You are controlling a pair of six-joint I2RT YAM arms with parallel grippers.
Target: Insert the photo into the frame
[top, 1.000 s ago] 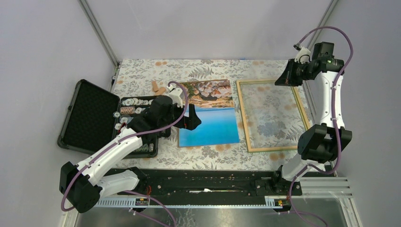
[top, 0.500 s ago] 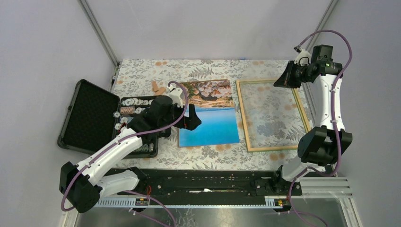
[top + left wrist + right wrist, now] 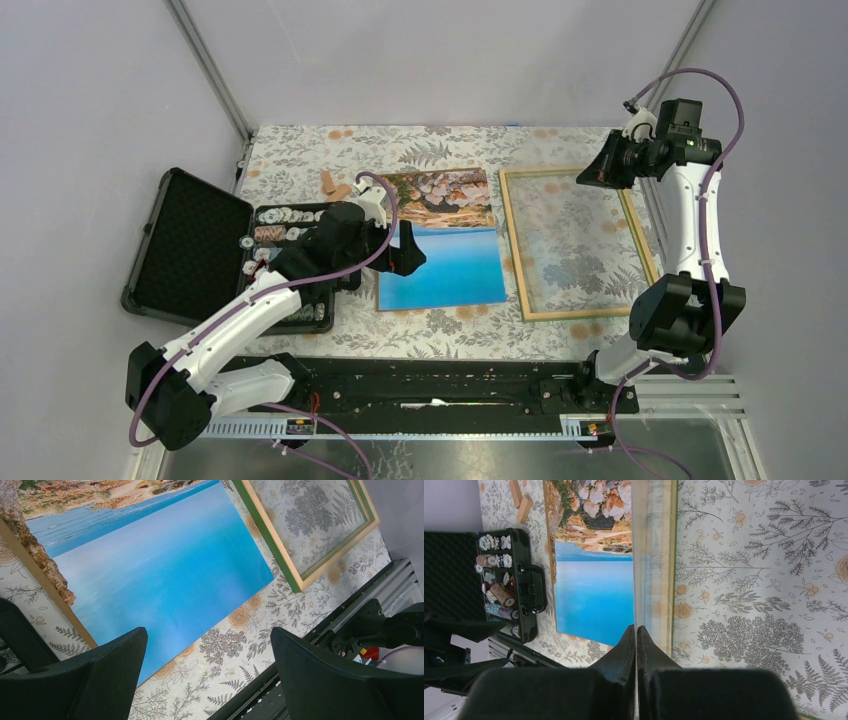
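The photo [image 3: 445,255] lies face up mid-table, blue sea nearest me and rocky coast at the far end; it also shows as the photo [image 3: 165,570] and the photo [image 3: 594,600]. To its right the frame [image 3: 515,250] lies flat with the tablecloth showing through it, also seen as the frame [image 3: 274,536] and the frame [image 3: 654,555]. My left gripper [image 3: 405,250] hovers open over the photo's left edge, and in its own view as left gripper [image 3: 208,635] it holds nothing. My right gripper [image 3: 585,177] is shut on the edge of a thin clear sheet above the frame's far right part, its right gripper [image 3: 636,628] tips pressed together.
An open black case [image 3: 200,250] of poker chips sits at the left, also seen as the case [image 3: 506,580]. Two small wooden blocks [image 3: 333,185] lie behind it. A brown board edge [image 3: 50,587] shows along one side of the photo. Grey walls close in both sides.
My right arm has shifted its shut gripper slightly leftward over the frame's far corner. The left arm, the photo and the frame have not moved.
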